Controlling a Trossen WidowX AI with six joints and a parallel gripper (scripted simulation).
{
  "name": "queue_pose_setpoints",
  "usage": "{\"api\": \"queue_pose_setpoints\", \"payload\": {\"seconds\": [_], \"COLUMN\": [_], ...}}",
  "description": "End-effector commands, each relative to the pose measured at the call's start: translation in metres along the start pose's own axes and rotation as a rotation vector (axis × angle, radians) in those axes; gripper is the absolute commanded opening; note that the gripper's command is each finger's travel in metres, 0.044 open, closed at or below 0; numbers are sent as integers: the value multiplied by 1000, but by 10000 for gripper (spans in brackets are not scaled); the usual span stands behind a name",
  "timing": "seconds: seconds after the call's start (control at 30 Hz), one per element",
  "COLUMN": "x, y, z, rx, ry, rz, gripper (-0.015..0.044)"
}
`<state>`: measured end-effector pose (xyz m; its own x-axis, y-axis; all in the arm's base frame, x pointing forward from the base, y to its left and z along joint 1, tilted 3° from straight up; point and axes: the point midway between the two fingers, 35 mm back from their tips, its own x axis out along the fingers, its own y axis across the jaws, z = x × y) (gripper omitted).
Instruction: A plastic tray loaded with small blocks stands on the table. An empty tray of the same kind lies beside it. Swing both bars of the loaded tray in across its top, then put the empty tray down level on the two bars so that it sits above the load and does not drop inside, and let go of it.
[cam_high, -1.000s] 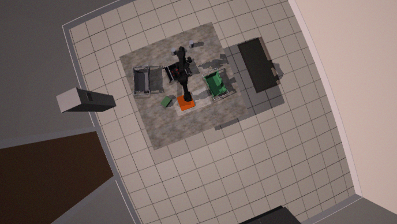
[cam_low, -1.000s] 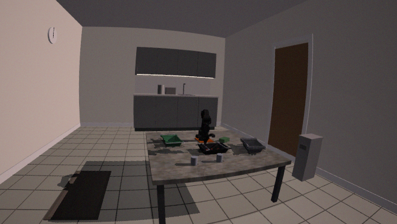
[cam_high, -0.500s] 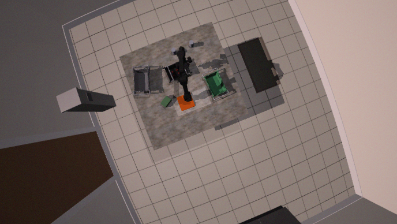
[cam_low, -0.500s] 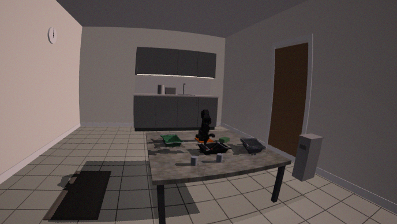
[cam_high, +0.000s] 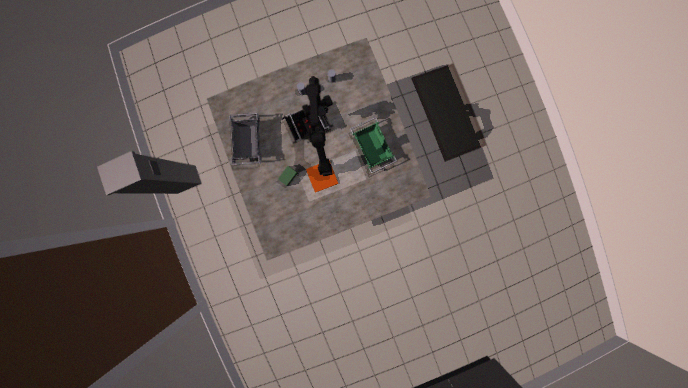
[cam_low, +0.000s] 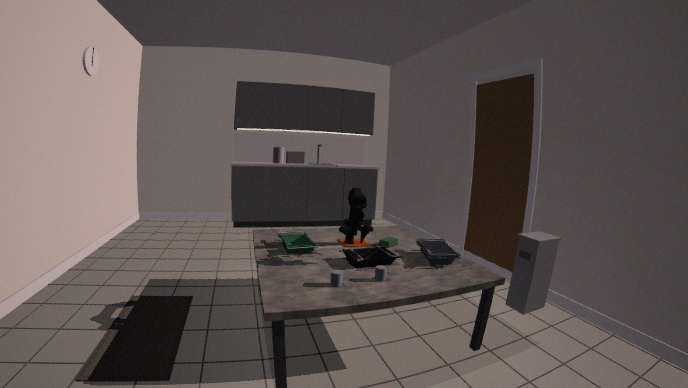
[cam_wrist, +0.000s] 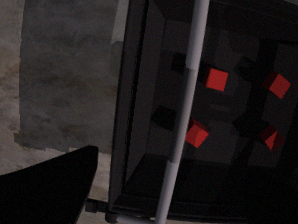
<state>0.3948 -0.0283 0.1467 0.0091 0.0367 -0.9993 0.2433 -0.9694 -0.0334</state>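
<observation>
The rectangular tabletop was mottled in grey and brown. The black rectangular loaded tray held small red cubic blocks, under a pale grey rounded bar. At nine o'clock of it in the top view, another rectangular tray was dark grey with lighter grey bars; at three o'clock, a third rectangular tray was green. Toward six o'clock lay a flat, bright orange square and a muted green box-shaped block. The short cylinders toward twelve o'clock were bluish grey. The jointed arm was black.
</observation>
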Motion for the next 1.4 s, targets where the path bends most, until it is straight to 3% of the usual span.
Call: {"api": "queue_pose_setpoints", "payload": {"seconds": [0.0, 0.03, 0.07, 0.53, 1.37], "x": [-43, -48, -20, -15, -2], "y": [-1, -1, 1, 103, 166], "z": [2, 3, 1, 87, 207], "rx": [-1, -1, -11, -944, -1975], "ry": [45, 49, 23, 0, -51], "rz": [15, 16, 8, 46, 14], "gripper": [420, 440, 440, 440, 440]}}
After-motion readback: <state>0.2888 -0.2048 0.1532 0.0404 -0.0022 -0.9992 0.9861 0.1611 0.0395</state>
